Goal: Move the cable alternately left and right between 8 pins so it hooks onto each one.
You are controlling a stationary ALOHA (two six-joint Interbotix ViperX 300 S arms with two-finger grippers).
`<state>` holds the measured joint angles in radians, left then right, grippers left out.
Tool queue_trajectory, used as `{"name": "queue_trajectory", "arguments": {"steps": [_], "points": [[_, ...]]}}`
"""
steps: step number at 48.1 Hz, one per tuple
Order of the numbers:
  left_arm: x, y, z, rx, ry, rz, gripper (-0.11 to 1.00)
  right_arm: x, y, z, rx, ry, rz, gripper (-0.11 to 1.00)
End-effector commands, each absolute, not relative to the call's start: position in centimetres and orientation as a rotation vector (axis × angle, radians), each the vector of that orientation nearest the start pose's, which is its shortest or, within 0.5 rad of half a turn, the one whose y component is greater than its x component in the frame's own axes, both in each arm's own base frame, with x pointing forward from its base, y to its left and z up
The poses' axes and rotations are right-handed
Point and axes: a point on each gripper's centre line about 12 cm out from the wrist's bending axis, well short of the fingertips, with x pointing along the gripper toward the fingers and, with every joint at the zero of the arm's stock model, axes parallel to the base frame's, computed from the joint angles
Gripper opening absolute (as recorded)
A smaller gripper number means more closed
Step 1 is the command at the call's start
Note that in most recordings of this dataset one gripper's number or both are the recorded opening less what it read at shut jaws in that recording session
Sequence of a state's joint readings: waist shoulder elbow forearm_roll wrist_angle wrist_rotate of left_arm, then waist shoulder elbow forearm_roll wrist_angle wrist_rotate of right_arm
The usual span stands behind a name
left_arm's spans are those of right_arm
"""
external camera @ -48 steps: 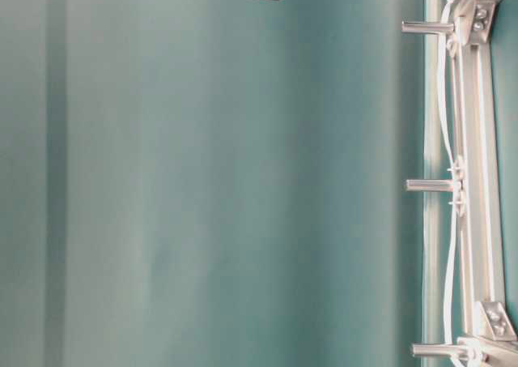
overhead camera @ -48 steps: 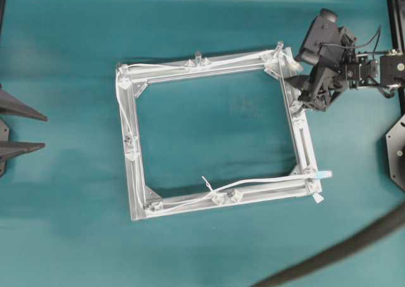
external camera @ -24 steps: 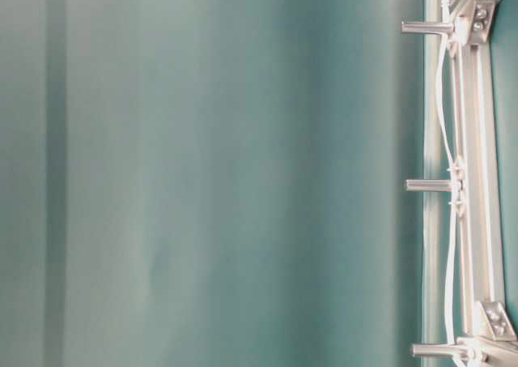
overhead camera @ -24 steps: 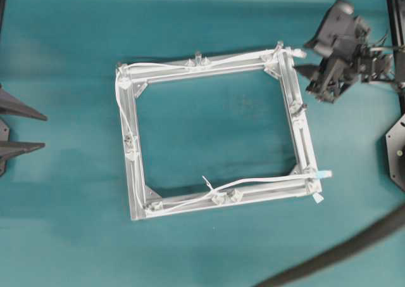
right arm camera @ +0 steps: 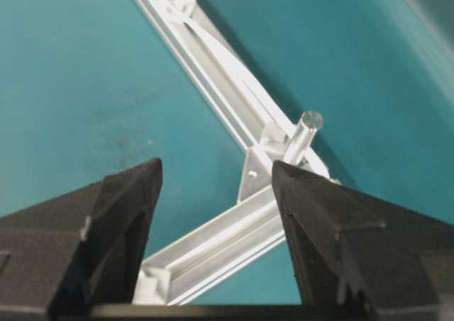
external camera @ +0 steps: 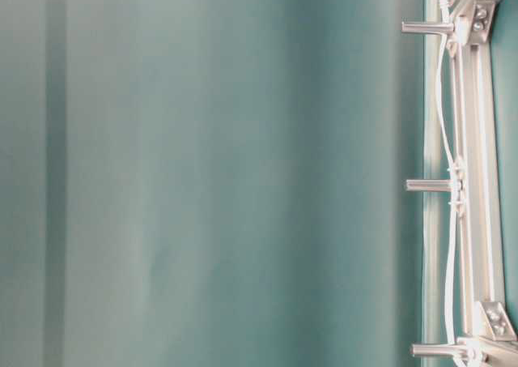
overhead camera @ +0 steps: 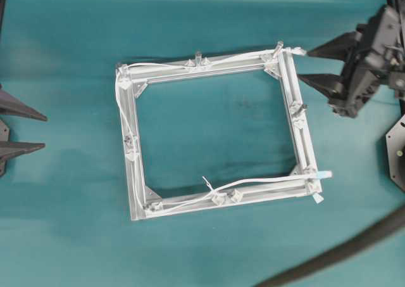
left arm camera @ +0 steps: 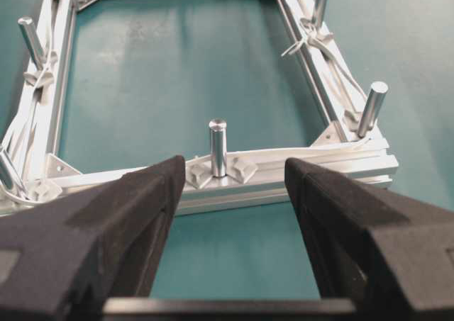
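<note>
Teal table (overhead camera: 76, 236), cable-laced (overhead camera: 158, 66) frame (overhead camera: 134, 173)

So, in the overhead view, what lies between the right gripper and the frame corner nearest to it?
Teal cloth and the end of the white cable. In the overhead view the right gripper stands open, just right of the frame corner, holding nothing; the cable end pokes out there.

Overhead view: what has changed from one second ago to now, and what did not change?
The right gripper moved away from the frame's top-right corner, toward the right edge of the view; its jaws are open and empty. The cable stayed strung around the frame's rails, the frame did not shift, and the left gripper stayed at the left edge.
</note>
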<state>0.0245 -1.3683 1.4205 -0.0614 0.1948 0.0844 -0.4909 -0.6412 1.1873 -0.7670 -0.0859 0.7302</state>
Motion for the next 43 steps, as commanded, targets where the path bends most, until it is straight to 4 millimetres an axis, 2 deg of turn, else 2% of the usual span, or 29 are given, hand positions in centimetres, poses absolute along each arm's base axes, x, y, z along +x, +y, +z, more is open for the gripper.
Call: {"name": "queue_trajectory", "arguments": {"steps": [1,11,19,35,43], "points": [[13.4,0.2,20.8,0.026,0.233,0.012,0.69,19.8,-9.6,20.3,0.092,0.413,-0.409,0.64],[13.4,0.2,20.8,0.024,0.233,0.012,0.69,16.6,-7.7,21.1,0.069,0.280,-0.407,0.64],[13.4,0.2,20.8,0.024,0.233,0.012,0.69,15.0,-6.7,21.2,0.114,0.209,-0.416,0.64],[13.4,0.2,20.8,0.026,0.233,0.012,0.69,15.4,-3.5,20.7,0.101,0.218,-0.229,0.64],[13.4,0.2,20.8,0.026,0.233,0.012,0.69,15.3,-2.8,20.3,0.094,0.235,-0.187,0.64]]}}
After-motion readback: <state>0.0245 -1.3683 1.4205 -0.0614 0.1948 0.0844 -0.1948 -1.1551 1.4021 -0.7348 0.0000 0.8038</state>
